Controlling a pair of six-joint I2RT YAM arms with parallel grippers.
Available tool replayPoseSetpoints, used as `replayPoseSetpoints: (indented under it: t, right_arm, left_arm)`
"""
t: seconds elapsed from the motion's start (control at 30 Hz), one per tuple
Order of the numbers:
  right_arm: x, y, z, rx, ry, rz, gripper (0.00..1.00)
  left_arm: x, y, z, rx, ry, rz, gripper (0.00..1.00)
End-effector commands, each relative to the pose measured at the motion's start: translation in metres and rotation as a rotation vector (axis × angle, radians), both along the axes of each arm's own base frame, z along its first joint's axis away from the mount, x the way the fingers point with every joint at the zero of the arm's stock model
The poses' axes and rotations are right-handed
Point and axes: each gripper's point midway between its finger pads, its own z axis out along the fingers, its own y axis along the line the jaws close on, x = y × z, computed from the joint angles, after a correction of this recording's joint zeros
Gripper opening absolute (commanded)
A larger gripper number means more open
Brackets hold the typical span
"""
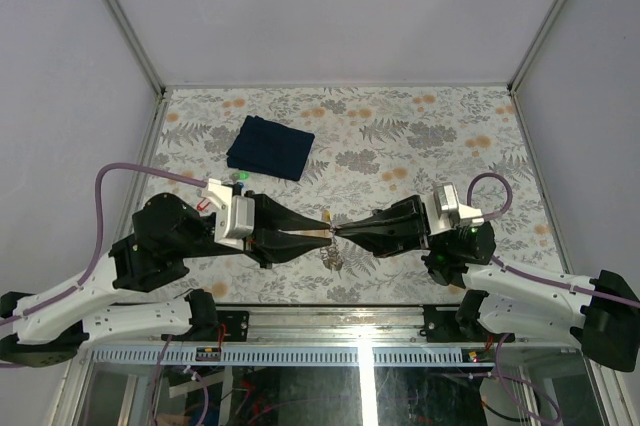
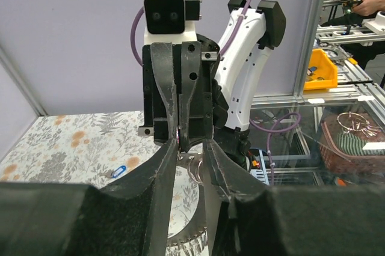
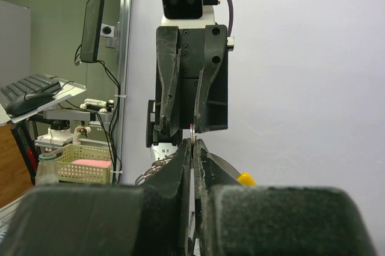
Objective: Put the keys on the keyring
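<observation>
Grey metal, thin and looped, is seen just below the point where the two grippers meet over the near middle of the table (image 1: 420, 126). It is taken to be the keyring (image 1: 333, 258).

The right gripper (image 3: 192, 146) is pressed fully together, with a sliver of metal showing at its tips. That the ring's wire is what is pinched cannot be confirmed. The left gripper (image 2: 189, 146) is held partly apart, tip to tip with the right one, and whether anything is clamped in it cannot be told.

A yellow tag (image 3: 245, 179) is glimpsed just beside the fingertips, but it is not shown whether its key is threaded. A blue-tagged key (image 2: 118, 171) is seen lying loose on the table. A green tag (image 1: 243, 177), presumably on another key, is seen near the dark blue cloth (image 1: 270, 146).

The task is judged to be under way, not near its end, since at least these two keys are yet to be threaded.
</observation>
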Motion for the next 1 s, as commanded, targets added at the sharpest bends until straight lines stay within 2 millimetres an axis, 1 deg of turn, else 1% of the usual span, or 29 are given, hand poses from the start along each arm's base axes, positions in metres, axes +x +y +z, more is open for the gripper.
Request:
replayPoseSetpoints:
  t: [0.0,0.17,0.23,0.5,0.8,0.87,0.97]
  right_arm:
    - [-0.007,-0.019,0.033,0.127,-0.051,-0.024,0.00]
    - [-0.010,-0.020,0.033,0.129,-0.060,-0.016,0.00]
    - [-0.011,-0.020,0.033,0.129,-0.063,-0.013,0.00]
    - [-0.013,-0.022,0.034,0.132,-0.073,-0.009,0.00]
    - [-0.014,-0.022,0.031,0.109,-0.084,-0.020,0.00]
    - [-0.013,-0.021,0.027,0.086,-0.093,-0.038,0.07]
    - [-0.008,-0.018,0.017,0.012,-0.122,-0.102,0.20]
  left_arm:
    - [-0.008,-0.003,0.012,-0.062,-0.010,-0.045,0.24]
    - [-0.003,-0.007,0.008,-0.049,-0.001,-0.029,0.23]
    - [-0.001,-0.009,0.006,-0.045,0.000,-0.022,0.21]
    - [0.002,-0.013,0.002,-0.023,0.003,-0.014,0.03]
    - [0.008,-0.019,-0.006,0.054,0.012,0.008,0.00]
    - [0.013,-0.019,-0.010,0.095,0.026,0.032,0.00]
    - [0.019,-0.017,-0.012,0.154,0.030,0.066,0.00]
